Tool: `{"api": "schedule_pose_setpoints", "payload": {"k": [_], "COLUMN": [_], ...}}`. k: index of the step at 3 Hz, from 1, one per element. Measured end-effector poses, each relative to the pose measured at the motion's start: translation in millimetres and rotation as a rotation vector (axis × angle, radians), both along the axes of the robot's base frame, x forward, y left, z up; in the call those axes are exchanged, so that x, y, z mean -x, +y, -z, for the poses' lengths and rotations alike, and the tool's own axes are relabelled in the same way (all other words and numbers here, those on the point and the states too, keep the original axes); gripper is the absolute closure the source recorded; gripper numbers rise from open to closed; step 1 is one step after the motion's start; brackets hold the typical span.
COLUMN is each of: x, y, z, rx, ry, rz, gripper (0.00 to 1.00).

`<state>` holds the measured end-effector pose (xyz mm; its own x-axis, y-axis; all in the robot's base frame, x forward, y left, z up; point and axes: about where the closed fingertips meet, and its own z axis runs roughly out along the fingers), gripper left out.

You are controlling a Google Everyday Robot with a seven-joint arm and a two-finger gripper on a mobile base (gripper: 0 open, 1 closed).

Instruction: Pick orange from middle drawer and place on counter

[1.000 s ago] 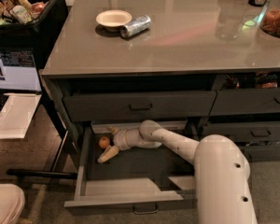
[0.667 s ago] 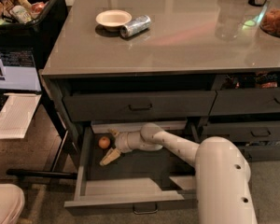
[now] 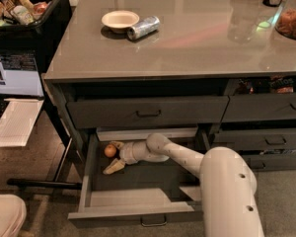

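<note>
The middle drawer (image 3: 133, 212) is pulled out below the counter (image 3: 187, 43). The orange (image 3: 110, 150) lies on the drawer floor near the back left corner. My gripper (image 3: 112, 158) reaches into the drawer from the right and points left. It is open, with the upper finger (image 3: 117, 145) right beside the orange and the lower finger (image 3: 112, 167) spread toward the drawer's front. The orange sits at the upper fingertip and is not gripped.
A white bowl (image 3: 120, 19) and a silver-blue can (image 3: 143, 27) lie on the counter's back left. A shut shallower drawer (image 3: 148, 111) is above the open one, with more drawers (image 3: 266, 142) to the right. A black bin (image 3: 24, 14) stands at left.
The arm has settled slightly lower in the drawer. The orange has stayed in place beside the upper finger.
</note>
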<state>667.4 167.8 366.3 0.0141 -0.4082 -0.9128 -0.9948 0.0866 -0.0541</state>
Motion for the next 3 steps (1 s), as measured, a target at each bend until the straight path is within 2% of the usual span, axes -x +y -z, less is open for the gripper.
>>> {"api": "schedule_pose_setpoints", "payload": {"k": [1,3], "x": [-2,0], "y": [7,5], "z": [15,2], "rx": [-0.015,-0.035], "ry": [0.015,0.003], "rz": [-0.013,-0.003], "gripper": [0.43,0.89]}}
